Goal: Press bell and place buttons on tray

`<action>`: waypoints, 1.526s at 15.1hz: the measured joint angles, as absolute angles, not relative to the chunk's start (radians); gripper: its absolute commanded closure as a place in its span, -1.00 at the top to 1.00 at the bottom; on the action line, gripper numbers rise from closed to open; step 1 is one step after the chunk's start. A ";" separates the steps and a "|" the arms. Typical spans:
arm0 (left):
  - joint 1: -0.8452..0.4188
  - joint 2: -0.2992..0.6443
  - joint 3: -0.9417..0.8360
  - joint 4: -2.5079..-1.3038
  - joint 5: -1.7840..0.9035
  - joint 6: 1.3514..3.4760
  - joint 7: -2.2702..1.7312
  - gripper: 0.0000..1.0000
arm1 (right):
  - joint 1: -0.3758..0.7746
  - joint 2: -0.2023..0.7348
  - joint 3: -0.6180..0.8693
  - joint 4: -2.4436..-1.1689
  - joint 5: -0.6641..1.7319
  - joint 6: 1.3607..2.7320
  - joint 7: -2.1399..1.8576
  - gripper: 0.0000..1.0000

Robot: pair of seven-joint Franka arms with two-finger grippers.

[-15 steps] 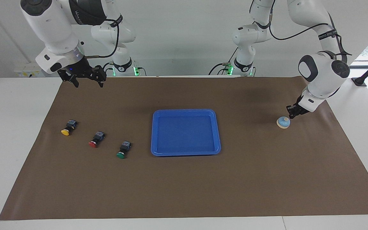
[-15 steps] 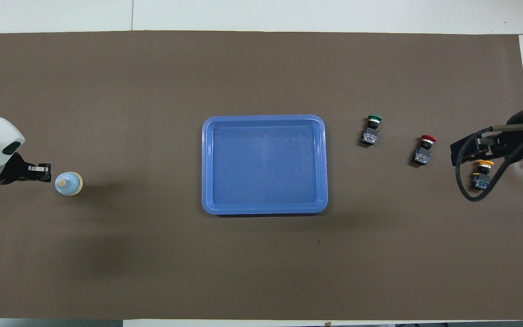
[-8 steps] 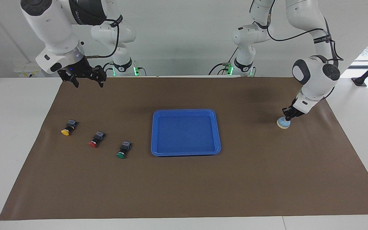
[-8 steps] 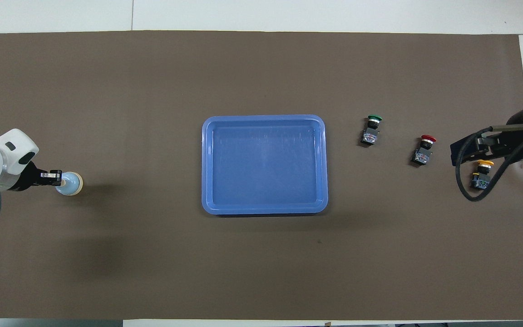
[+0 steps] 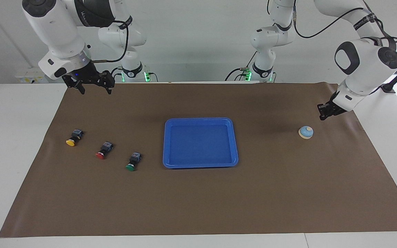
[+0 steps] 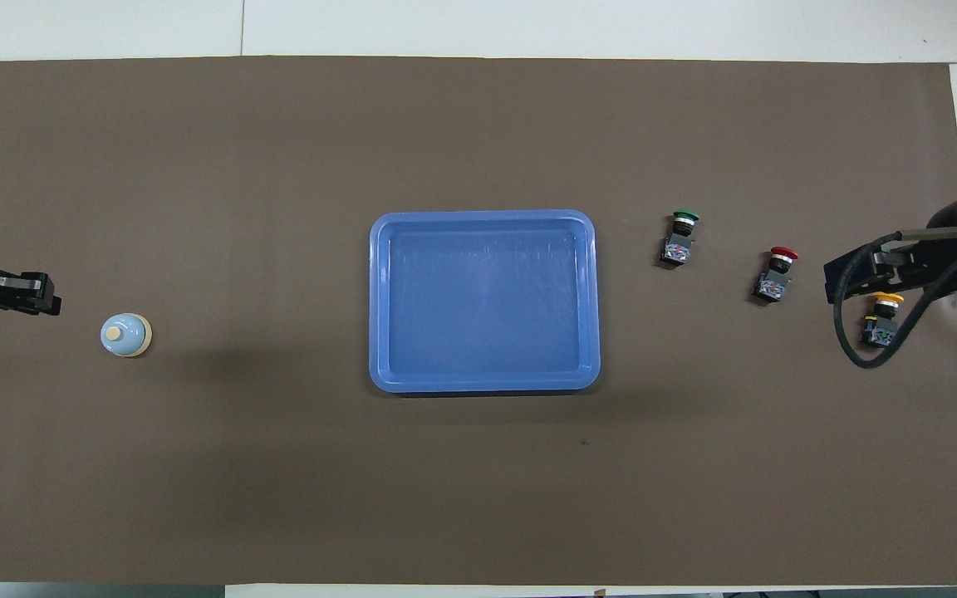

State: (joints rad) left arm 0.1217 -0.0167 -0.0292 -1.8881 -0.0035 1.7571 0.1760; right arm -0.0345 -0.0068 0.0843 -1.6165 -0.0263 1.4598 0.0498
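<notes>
The bell (image 5: 305, 132) (image 6: 125, 335), a light blue dome with a pale knob, stands alone on the brown mat toward the left arm's end. My left gripper (image 5: 324, 112) (image 6: 36, 293) hangs raised over the mat beside the bell, clear of it. The blue tray (image 5: 200, 119) (image 6: 483, 216) lies empty mid-table. Toward the right arm's end, the yellow button (image 5: 71, 139) (image 6: 881, 318), the red button (image 5: 103, 150) (image 6: 777, 272) and the green button (image 5: 133, 161) (image 6: 680, 237) lie in a slanted row. My right gripper (image 5: 94, 89) (image 6: 842, 278) waits open, high over the mat near the yellow button.
A brown mat (image 5: 198, 199) covers most of the white table (image 5: 12, 137). Bare mat stretches between the tray and the bell, and along the edge farthest from the robots. A black cable (image 6: 848, 349) loops from the right arm over the yellow button.
The left gripper dropped onto the bell's knob half a second ago, then lifted off and drew back toward the left arm's end. The right arm has not moved.
</notes>
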 measured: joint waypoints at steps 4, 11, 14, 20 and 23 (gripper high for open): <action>0.092 -0.052 -0.033 -1.852 -0.004 1.626 0.176 1.00 | -0.034 -0.007 0.084 -1.616 -0.026 1.460 0.050 1.00; 0.031 -0.005 -0.029 -1.733 -0.004 1.549 0.128 1.00 | -0.034 -0.007 0.084 -1.616 -0.026 1.460 0.050 1.00; 0.030 0.022 -0.030 -1.728 -0.004 1.550 0.128 1.00 | -0.034 -0.007 0.084 -1.616 -0.026 1.460 0.050 1.00; 0.029 0.041 -0.033 -1.707 -0.004 1.550 0.119 1.00 | -0.034 -0.007 0.084 -1.616 -0.026 1.460 0.050 1.00; 0.027 0.040 -0.033 -1.704 -0.004 1.550 0.118 1.00 | -0.034 -0.011 0.084 -1.617 -0.026 1.459 0.050 1.00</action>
